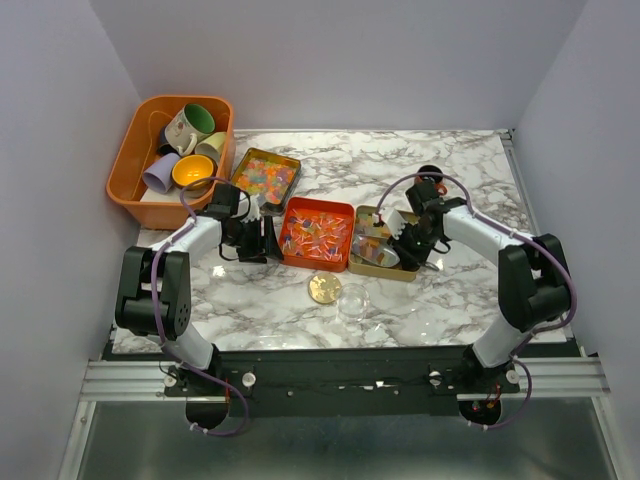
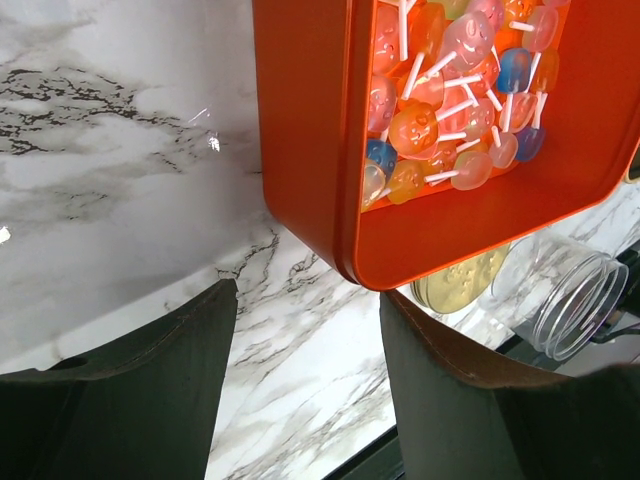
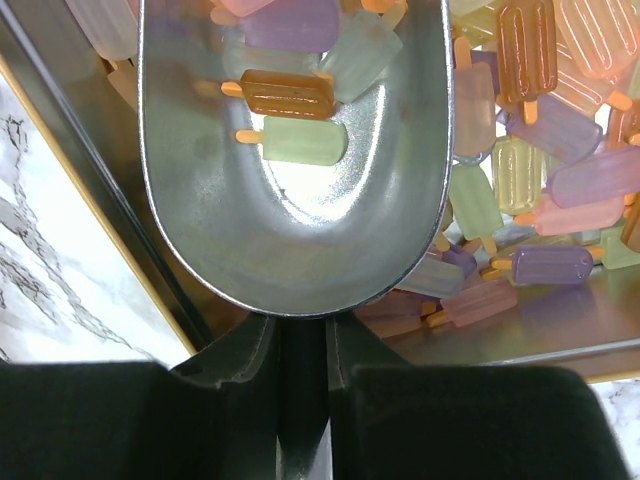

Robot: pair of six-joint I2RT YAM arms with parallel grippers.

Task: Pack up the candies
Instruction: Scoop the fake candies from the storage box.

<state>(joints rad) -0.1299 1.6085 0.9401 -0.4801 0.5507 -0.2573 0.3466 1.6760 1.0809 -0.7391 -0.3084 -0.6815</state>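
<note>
While the right hand (image 3: 300, 365) is clamped on the handle of the metal scoop (image 3: 290, 230), the scoop's long axis runs straight ahead of it. Its bowl is sunk among the candies (image 3: 560, 180) in the gold tray (image 3: 520, 345), with a few inside. The left hand (image 2: 305, 390), jaws apart, hangs beside the orange tray (image 2: 300, 120). The clear jar (image 1: 355, 300) sits on the marble worktop (image 1: 450, 300) between both arms, with room around it.
</note>
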